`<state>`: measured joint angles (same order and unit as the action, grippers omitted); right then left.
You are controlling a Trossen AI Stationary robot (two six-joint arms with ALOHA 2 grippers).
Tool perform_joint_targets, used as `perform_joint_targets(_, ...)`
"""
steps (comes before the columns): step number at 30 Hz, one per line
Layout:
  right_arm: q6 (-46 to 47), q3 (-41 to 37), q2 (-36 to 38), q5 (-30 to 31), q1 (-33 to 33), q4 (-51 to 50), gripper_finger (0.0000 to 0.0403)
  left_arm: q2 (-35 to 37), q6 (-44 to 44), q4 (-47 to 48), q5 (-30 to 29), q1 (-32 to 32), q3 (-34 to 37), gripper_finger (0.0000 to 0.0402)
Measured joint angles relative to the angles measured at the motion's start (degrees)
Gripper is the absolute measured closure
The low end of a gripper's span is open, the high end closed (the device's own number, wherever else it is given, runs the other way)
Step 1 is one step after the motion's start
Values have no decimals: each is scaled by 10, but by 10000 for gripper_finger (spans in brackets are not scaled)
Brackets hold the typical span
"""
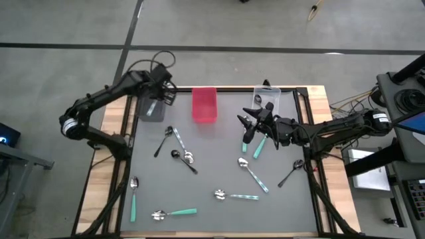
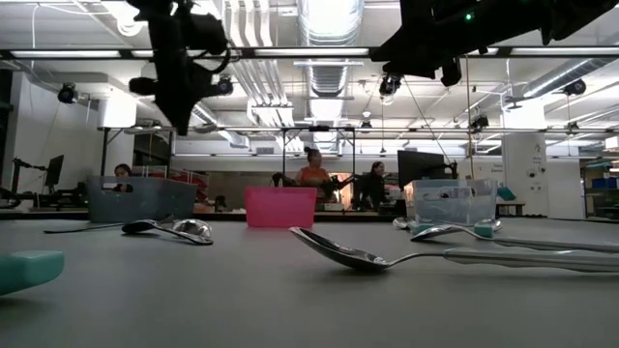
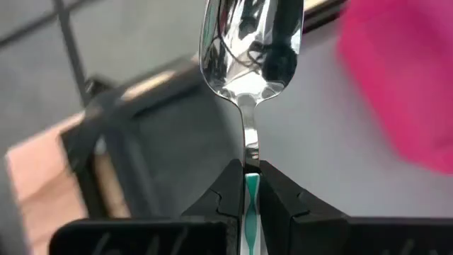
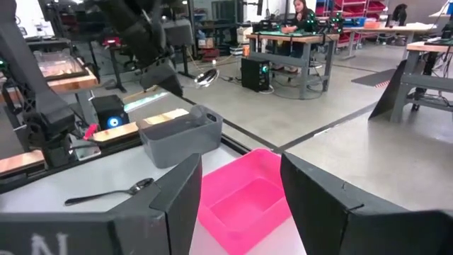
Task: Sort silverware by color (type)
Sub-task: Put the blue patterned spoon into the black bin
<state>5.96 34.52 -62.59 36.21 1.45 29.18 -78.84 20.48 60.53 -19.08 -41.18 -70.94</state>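
Observation:
My left gripper [image 1: 159, 93] hangs over the grey bin [image 1: 151, 109] at the table's far left, shut on a teal-handled silver spoon [image 3: 251, 42]. The right wrist view shows that spoon [image 4: 205, 76] in the air above the grey bin [image 4: 180, 134]. My right gripper [image 1: 246, 122] is open and holds nothing. It hovers between the pink bin [image 1: 204, 104] and the clear bin [image 1: 267, 99], above two teal-handled spoons [image 1: 257, 143] lying flat on the mat. Several more spoons lie scattered, teal [image 1: 174, 213], patterned [image 1: 252, 174] and black [image 1: 290, 172]. My left gripper pinches the spoon between its two fingers at the top of the teal handle [image 3: 251, 180], just below the silver neck. The fingers lie along the spoon: the bowl sticks out past the fingertips and the handle runs back between them. The spoon is lifted clear above the grey bin.
Three bins stand in a row along the mat's far edge: grey, pink, clear. The clear bin holds a black spoon [image 1: 259, 99]. Black spoons [image 1: 165, 141] [image 1: 184, 160] lie left of centre and a teal one [image 1: 134, 196] lies near left. People sit at desks in the room beyond.

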Motion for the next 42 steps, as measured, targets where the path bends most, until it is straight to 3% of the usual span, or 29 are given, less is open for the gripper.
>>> perform_joint_targets(6,0,0,0,0,0,0,218,-9,-46,9,68,-73,0,394)
perform_joint_targets(13,0,0,0,-1,0,-1,218,-10,-76,23,78,-117,1,394)
perform_joint_targets(23,-2,0,0,-1,0,-2,218,-18,-87,76,78,-132,2,393)
perform_joint_targets(42,-7,0,1,-1,0,-7,219,-132,-94,94,81,-136,8,391)
